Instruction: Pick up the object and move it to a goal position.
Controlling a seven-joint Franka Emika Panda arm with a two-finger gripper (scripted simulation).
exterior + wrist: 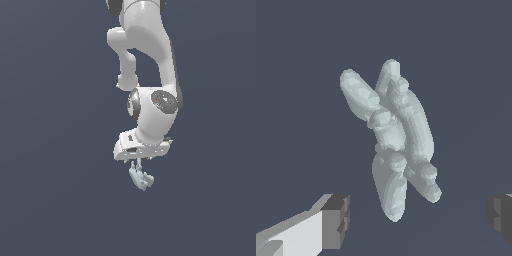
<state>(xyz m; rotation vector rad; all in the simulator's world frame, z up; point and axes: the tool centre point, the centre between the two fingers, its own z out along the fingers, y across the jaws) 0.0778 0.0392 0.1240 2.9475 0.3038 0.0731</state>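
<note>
The object (141,178) is a small pale blue-grey lump with several blocky finger-like prongs, lying just under the white arm's hand on the dark blue-grey ground. In the wrist view the object (393,137) fills the middle, its prongs splayed lengthwise. My gripper (135,166) points down right above it. In the wrist view the gripper (418,220) is open: one dark fingertip (337,220) and the other at the frame's edge stand far apart, neither touching the object.
Plain dark blue-grey ground (55,200) spreads all around. The white arm (150,60) comes down from the exterior view's top edge. No other things show.
</note>
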